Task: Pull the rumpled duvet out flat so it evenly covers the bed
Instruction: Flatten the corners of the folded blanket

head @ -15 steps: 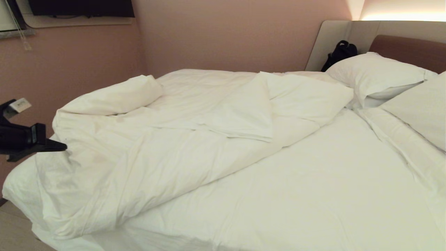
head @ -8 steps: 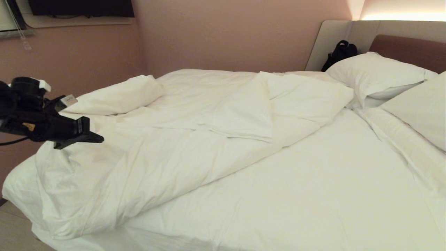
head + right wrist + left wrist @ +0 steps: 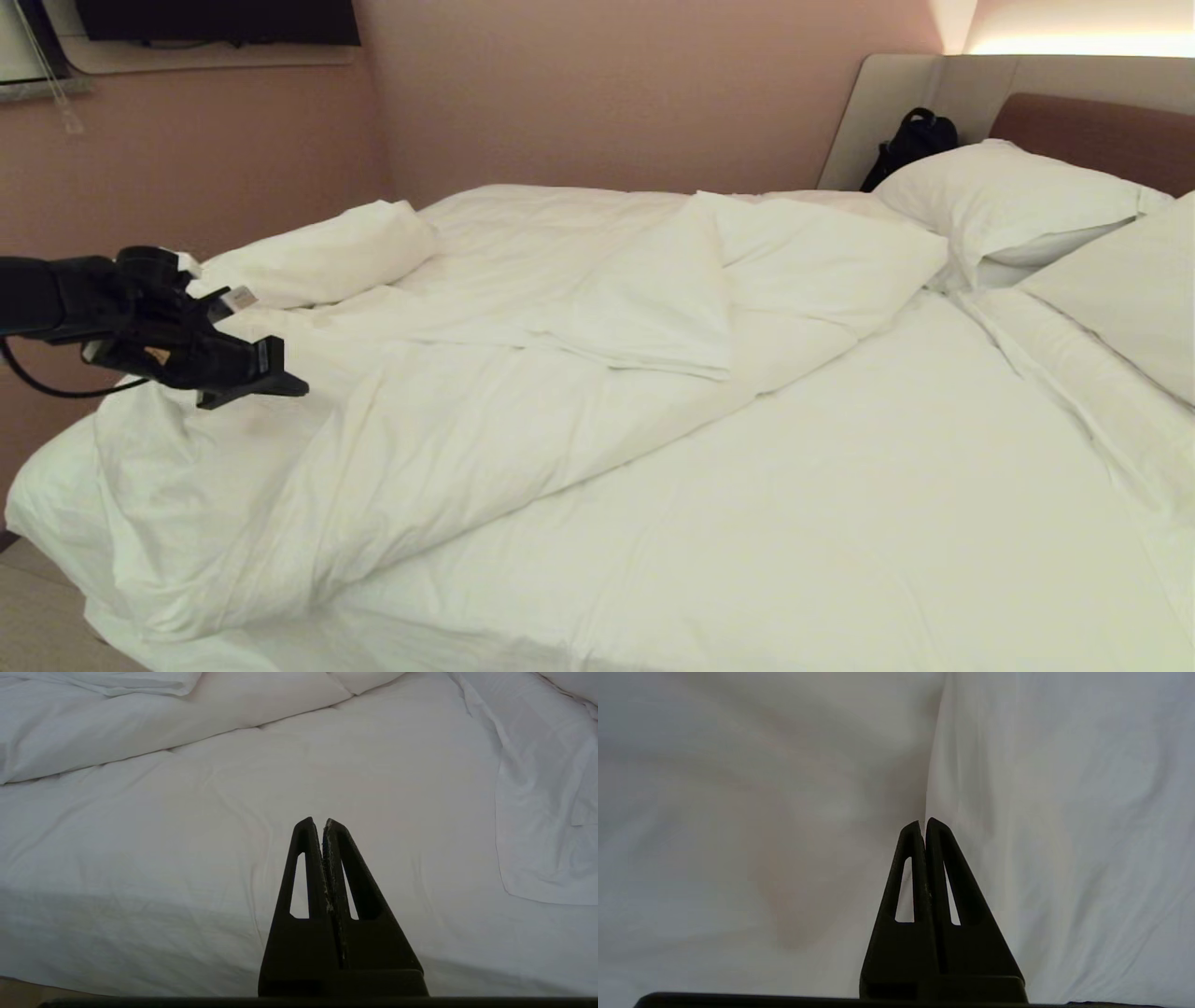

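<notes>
Pink-walled room, one bed (image 3: 840,523), sheet bare near the headboard. One duvet (image 3: 485,373) bunched over its foot end and far side. Two pillows (image 3: 1008,201). Left gripper (image 3: 297,386) over duvet, right gripper (image 3: 323,822) over sheet; both jaws together, empty.

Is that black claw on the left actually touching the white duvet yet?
Cannot tell. In the head view the shut left gripper overlaps the duvet with no clear gap or dent; the left wrist view shows its tips before the fabric, contact unclear.
</notes>
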Tool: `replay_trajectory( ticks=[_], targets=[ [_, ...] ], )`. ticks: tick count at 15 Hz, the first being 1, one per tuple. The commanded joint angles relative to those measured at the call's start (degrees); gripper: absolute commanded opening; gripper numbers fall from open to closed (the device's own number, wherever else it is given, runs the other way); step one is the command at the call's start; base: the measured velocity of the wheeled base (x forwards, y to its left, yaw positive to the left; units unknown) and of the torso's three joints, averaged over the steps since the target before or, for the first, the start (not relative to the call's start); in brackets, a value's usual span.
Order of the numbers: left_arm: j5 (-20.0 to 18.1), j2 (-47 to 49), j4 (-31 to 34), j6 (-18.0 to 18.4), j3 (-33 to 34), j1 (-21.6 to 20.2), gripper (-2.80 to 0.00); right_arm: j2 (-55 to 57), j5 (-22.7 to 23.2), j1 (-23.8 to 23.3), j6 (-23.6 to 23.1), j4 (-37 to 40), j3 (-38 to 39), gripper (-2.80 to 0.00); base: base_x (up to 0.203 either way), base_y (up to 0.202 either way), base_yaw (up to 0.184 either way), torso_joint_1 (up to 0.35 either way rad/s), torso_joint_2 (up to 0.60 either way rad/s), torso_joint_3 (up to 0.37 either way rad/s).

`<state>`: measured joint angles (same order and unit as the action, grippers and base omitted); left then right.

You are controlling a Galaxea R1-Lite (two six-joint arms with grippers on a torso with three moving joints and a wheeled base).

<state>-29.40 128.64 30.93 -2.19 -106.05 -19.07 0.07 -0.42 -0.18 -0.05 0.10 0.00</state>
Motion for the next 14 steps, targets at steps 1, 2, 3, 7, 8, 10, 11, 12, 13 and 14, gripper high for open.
replay_trajectory(
  ticks=[1,2,3,7,8,10,11,12,13,14],
  targets=[
    [-0.1,2.4,0.1,0.0,-0.8,0.2,-2.8,0.0,0.0,0.0,0.0,0.0,0.0,-2.8,0.0,0.0,0.0,0.0,0.0,0.0],
    [-0.2,2.7,0.2,0.0,-1.1,0.3,-2.8,0.0,0.0,0.0,0.0,0.0,0.0,-2.8,0.0,0.0,0.0,0.0,0.0,0.0],
    [-0.2,3.0,0.1,0.1,-1.3,0.4,-2.8,0.0,0.0,0.0,0.0,0.0,0.0,-2.8,0.0,0.0,0.0,0.0,0.0,0.0],
    [-0.9,2.9,0.1,-0.1,-1.3,0.8,-2.8,0.0,0.0,0.0,0.0,0.0,0.0,-2.8,0.0,0.0,0.0,0.0,0.0,0.0],
    [-1.0,2.8,0.1,-0.2,-1.3,0.9,-2.8,0.0,0.0,0.0,0.0,0.0,0.0,-2.8,0.0,0.0,0.0,0.0,0.0,0.0],
    [-1.6,2.3,0.1,-0.3,-1.3,0.9,0.0,0.0,0.0,0.0,0.0,0.0,0.0,-2.8,0.0,0.0,0.0,0.0,0.0,0.0],
    [-2.5,2.1,0.1,-0.3,-1.4,0.9,0.0,0.0,0.0,0.0,0.0,0.0,0.0,-2.8,0.0,0.0,0.0,0.0,0.0,0.0],
    [-3.5,2.0,0.1,-0.4,-1.6,0.9,0.0,0.0,0.0,0.0,0.0,0.0,0.0,-2.8,0.0,0.0,0.0,0.0,0.0,0.0],
    [-3.9,2.3,0.1,-0.6,-2.0,1.2,0.0,0.0,0.0,0.0,0.0,0.0,0.0,-2.8,0.0,0.0,0.0,0.0,0.0,0.0],
    [-4.0,2.8,0.0,-0.7,-2.4,1.6,0.0,0.0,0.0,0.0,0.0,0.0,0.0,-2.8,0.0,0.0,0.0,0.0,0.0,0.0]
  ],
)
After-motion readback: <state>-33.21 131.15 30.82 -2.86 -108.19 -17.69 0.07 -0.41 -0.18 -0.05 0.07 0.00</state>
